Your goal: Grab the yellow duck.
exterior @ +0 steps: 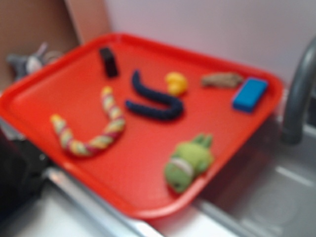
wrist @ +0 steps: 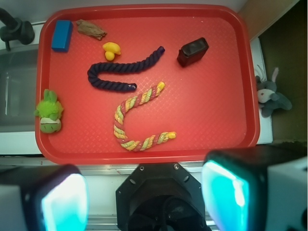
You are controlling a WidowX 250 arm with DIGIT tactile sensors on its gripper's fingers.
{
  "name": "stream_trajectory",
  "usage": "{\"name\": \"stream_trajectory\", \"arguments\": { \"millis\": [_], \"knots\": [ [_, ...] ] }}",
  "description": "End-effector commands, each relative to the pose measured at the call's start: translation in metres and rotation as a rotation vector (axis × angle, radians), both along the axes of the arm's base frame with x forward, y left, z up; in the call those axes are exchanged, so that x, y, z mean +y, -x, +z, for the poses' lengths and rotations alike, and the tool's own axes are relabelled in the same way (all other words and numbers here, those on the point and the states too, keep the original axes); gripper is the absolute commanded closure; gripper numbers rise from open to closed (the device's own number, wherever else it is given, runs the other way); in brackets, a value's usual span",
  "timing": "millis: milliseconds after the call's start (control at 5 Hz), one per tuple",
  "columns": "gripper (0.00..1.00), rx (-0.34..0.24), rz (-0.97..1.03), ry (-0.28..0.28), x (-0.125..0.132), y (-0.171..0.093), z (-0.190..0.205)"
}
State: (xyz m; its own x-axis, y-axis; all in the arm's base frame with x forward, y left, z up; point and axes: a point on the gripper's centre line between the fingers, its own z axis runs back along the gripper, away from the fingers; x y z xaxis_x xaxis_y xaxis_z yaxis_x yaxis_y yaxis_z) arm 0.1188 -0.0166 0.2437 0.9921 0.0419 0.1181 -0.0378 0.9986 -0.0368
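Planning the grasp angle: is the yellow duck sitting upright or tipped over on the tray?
Cannot tell. The yellow duck rests on the red tray beside the dark blue rope, too small and blurred to judge its pose.

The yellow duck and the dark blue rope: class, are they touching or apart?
Apart. The wrist view, looking down on the tray, shows a strip of bare red between the yellow duck and the dark blue rope below it.

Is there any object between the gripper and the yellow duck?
Yes. In the wrist view the multicolored rope and the dark blue rope lie between the open gripper and the yellow duck. From above, nothing visible covers the duck.
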Motion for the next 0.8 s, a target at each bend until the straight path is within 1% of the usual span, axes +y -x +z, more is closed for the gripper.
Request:
{"name": "stream_trajectory", "arguments": {
  "millis": [0, 200, 400, 600],
  "knots": [
    [0.0, 0.0, 0.0, 0.0, 0.0, 0.0, 0.0],
    [0.0, 0.051, 0.013, -0.209, 0.01, -0.045, -0.05],
    [0.0, -0.072, -0.124, -0.162, -0.013, -0.093, -0.082],
    [0.0, -0.106, -0.091, -0.191, -0.017, -0.125, -0.106]
  ]
}}
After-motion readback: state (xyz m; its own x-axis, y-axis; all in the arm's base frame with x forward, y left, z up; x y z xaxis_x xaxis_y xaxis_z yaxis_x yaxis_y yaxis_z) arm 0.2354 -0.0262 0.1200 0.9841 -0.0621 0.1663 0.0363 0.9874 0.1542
